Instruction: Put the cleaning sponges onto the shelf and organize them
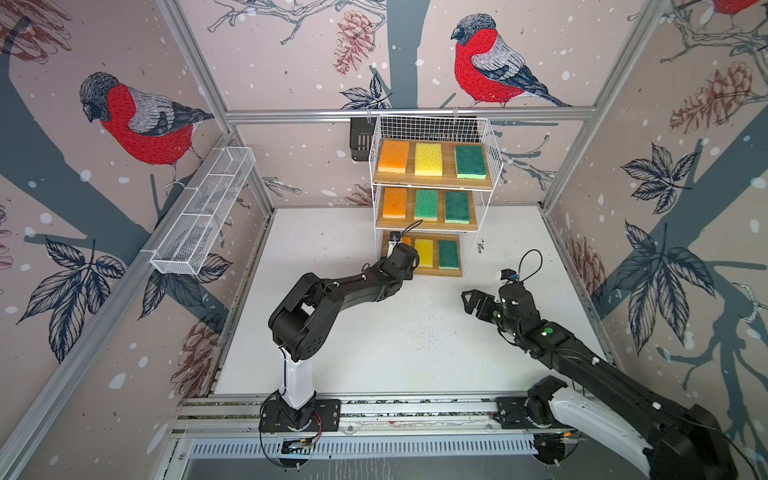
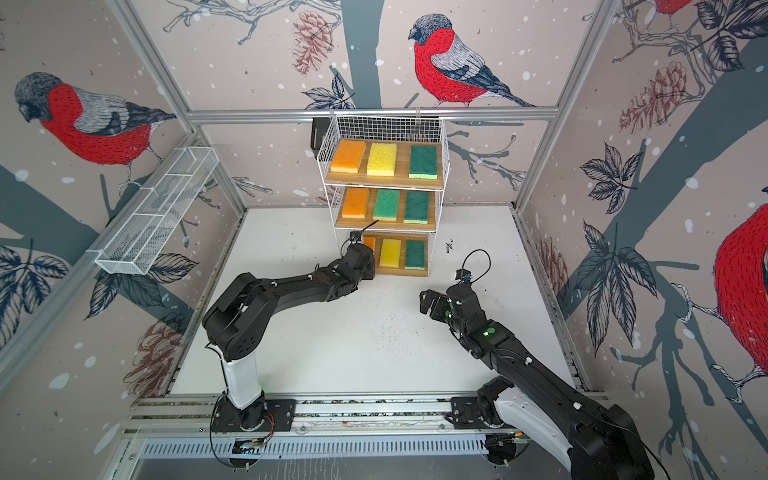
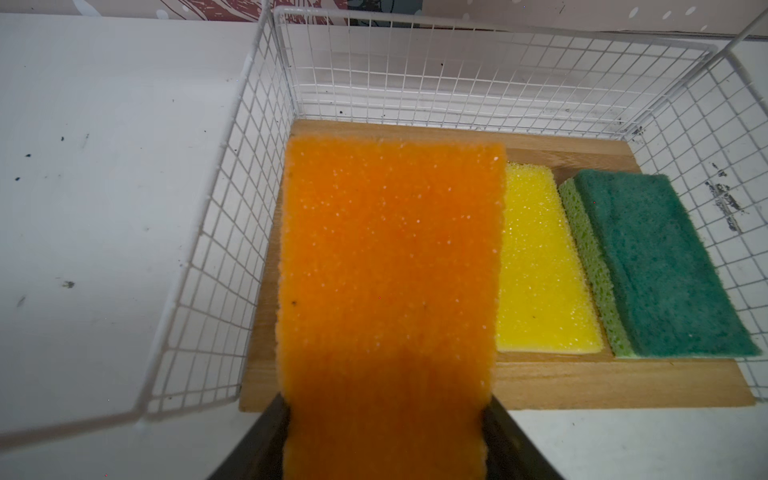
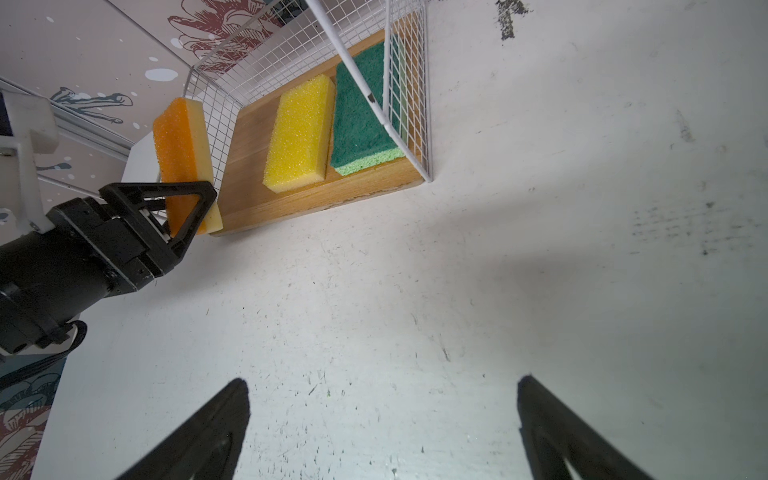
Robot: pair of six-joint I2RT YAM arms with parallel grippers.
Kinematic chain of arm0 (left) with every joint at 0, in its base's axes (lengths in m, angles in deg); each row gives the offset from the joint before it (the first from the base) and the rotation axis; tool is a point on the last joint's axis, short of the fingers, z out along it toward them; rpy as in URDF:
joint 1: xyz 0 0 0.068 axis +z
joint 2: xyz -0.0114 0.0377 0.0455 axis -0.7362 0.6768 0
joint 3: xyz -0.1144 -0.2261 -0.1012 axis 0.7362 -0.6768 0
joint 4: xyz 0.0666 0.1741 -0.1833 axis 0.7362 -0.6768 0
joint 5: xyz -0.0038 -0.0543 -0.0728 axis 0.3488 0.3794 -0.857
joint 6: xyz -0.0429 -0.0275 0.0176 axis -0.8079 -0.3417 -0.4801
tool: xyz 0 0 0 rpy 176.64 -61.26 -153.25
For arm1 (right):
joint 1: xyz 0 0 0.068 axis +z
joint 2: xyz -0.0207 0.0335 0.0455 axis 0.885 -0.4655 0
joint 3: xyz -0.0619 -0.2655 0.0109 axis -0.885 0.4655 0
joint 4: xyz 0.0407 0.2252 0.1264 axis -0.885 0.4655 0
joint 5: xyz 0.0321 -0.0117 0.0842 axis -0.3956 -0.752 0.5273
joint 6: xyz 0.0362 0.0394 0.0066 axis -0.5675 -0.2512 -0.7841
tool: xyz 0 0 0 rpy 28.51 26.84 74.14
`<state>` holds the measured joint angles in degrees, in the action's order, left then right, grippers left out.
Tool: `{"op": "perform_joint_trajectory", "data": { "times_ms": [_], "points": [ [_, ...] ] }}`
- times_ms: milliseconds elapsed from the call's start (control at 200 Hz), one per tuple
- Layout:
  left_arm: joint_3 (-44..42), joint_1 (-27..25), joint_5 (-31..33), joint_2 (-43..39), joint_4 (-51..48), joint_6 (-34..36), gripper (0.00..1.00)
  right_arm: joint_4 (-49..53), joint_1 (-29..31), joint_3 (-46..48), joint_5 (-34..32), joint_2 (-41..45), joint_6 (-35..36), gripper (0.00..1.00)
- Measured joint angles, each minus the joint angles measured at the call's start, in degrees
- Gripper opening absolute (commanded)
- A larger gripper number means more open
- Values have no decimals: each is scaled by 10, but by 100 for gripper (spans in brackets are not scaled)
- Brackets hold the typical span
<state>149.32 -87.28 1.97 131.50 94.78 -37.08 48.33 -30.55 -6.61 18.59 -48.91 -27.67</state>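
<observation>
At the left end of the lowest wooden board (image 3: 582, 382) of the white wire-grid shelf (image 1: 432, 124), the left gripper (image 3: 386, 403) holds a flat rectangular orange foam sponge (image 3: 390, 257) with a pale yellow underside. Its black fingers (image 3: 505, 436) are clamped on the sponge's sides near one end. The sponge juts out, tilted, over the bare part of that board. Whether its far end touches the wood cannot be told.

Just beside it on the same board lies a bright yellow sponge (image 3: 540, 266), then a dark green scouring sponge (image 3: 665, 266) with light green foam beneath, both flat and parallel.

In both top views the middle board (image 1: 428, 226) carries a second orange sponge (image 1: 394, 202), a mid-green sponge (image 1: 426, 204) and another dark green sponge (image 1: 457, 207). The top board (image 1: 432, 183) carries a third orange sponge (image 1: 392, 156), a pale yellow sponge (image 1: 429, 159) and a green-topped sponge (image 1: 470, 162), side by side.

The right gripper (image 4: 382, 380) hovers over the white tabletop (image 1: 374, 332), well apart from the shelf, its fingers (image 4: 208, 424) spread wide with nothing between them.
</observation>
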Motion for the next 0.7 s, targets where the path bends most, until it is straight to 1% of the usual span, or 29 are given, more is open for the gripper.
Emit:
{"op": "perform_joint_trajectory", "data": {
  "times_ms": [150,700],
  "points": [
    [8,1,12,11,2,0,60,-3,0,-3,0,-5,0,100],
    [26,18,14,46,17,18,61,-4,0,-33,11,-63,1,99]
  ]
}}
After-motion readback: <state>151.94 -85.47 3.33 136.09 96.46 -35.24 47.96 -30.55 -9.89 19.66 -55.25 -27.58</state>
